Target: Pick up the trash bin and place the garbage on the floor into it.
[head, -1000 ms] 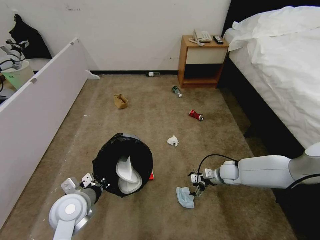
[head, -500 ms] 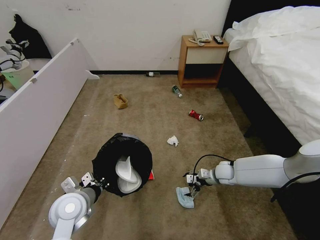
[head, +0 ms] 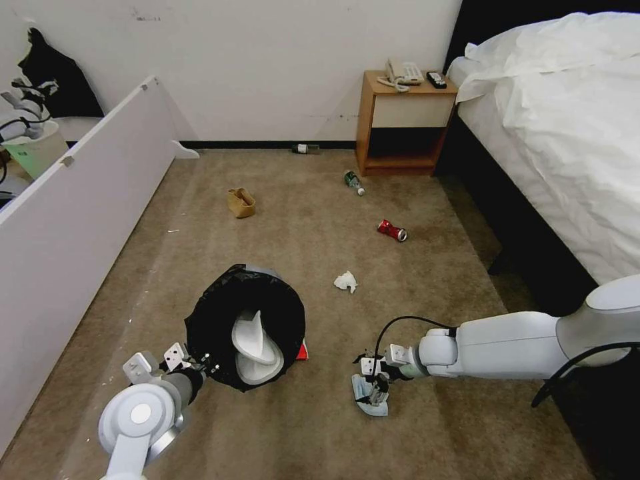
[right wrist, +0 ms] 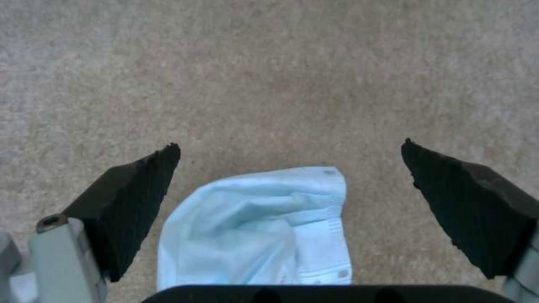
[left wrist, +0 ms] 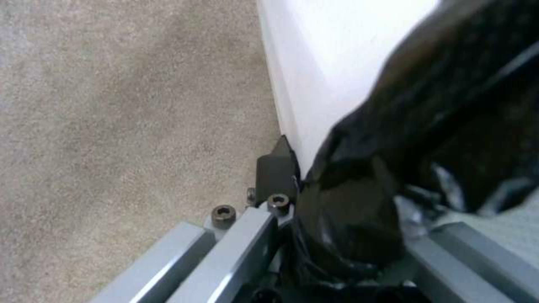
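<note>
Now the right gripper (right wrist: 289,168) hangs wide open over the crumpled pale-blue face mask (right wrist: 264,227) while the left gripper (head: 200,368) pinches the black-bagged round white bin's (head: 247,327) rim.

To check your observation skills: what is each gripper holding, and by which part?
Left gripper: the trash bin, by its bag-covered rim. Right gripper: nothing; open over the face mask.
</note>
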